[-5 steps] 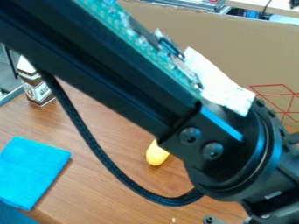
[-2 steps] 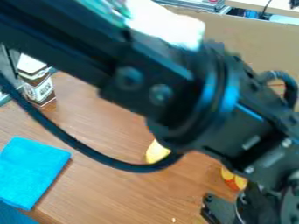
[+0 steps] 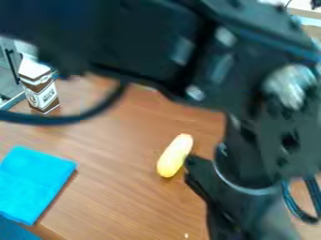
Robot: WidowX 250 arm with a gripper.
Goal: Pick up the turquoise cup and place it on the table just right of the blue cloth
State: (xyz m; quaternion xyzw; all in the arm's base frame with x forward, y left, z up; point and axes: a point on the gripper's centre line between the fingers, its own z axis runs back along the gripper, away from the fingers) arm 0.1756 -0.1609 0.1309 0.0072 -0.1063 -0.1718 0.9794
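Observation:
The black gripper hangs low at the lower right, partly hidden behind the arm's own wrist. Just to its left, a pale yellow, elongated object lies at a slant on the brown wooden table. Whether the two touch is hard to make out. A folded bright blue cloth rests flat at the left. Behind it stands a brown and white carton, upright near the table's far left edge.
The arm covers the top and most of the right side, with a dark cable looping out to the left. A darker blue item shows at the bottom left corner. A tiny pale speck lies near the bottom edge.
The arm has swung across the view, bringing the gripper in beside the yellow object, which is now uncovered. A red and yellow item at the right has become hidden behind the arm.

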